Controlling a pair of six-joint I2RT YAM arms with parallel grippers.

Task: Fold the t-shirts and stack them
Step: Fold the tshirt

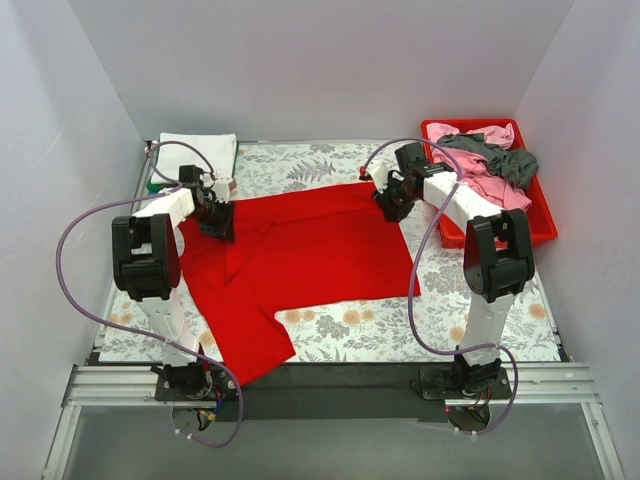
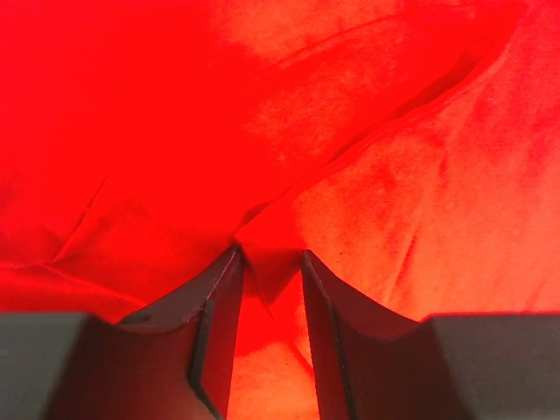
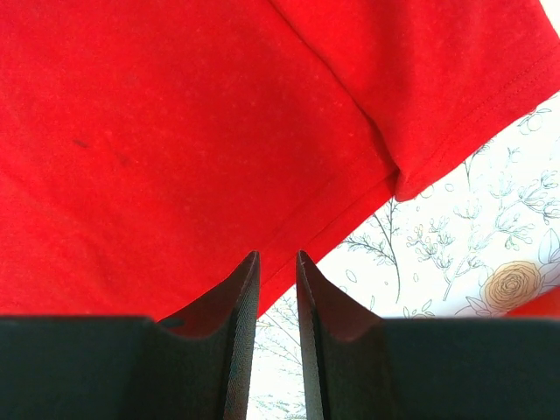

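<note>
A large red t-shirt (image 1: 300,250) lies spread on the flowered table cover, one sleeve reaching toward the near edge. My left gripper (image 1: 220,222) is pressed down on its far left corner. In the left wrist view the gripper (image 2: 269,254) has its jaws narrowly apart, with a raised ridge of the red t-shirt (image 2: 350,131) bunched between the tips. My right gripper (image 1: 390,208) sits at the shirt's far right corner. Its jaws stand slightly apart over the hem of the red t-shirt (image 3: 175,131), and the right gripper (image 3: 277,255) pinches nothing.
A folded white t-shirt (image 1: 198,155) lies at the back left. A red plastic tray (image 1: 548,225) at the back right holds a pink t-shirt (image 1: 480,165) and a dark grey t-shirt (image 1: 505,155). Flowered cover (image 3: 455,245) shows right of the hem.
</note>
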